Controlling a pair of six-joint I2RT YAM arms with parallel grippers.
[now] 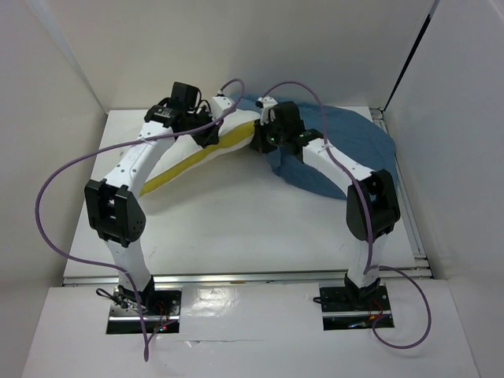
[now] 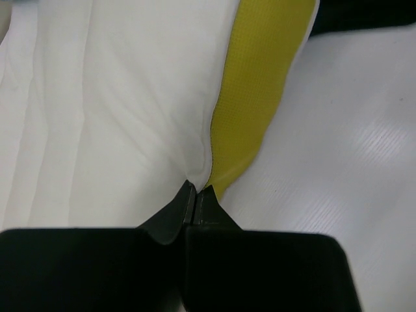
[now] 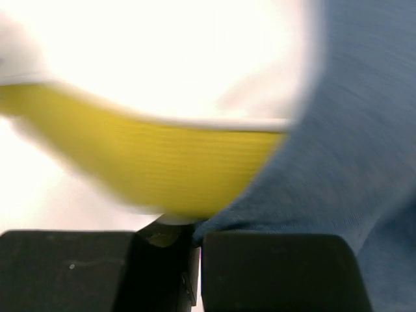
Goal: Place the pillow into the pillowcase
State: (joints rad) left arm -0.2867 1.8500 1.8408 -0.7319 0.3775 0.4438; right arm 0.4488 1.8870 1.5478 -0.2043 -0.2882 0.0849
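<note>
The pillow, white with a yellow band, lies slanted across the back of the table. Its right end meets the dusty-blue pillowcase, which is spread wrinkled at the back right. My left gripper is shut on the pillow's edge. The left wrist view shows the left gripper pinching the seam where the pillow's white top meets the yellow band. My right gripper sits at the pillow's right end. In the blurred right wrist view the right gripper is shut on the pillowcase edge, under the yellow band.
White walls enclose the white table on the left, back and right. A metal rail runs along the near edge by the arm bases. Purple cables loop beside each arm.
</note>
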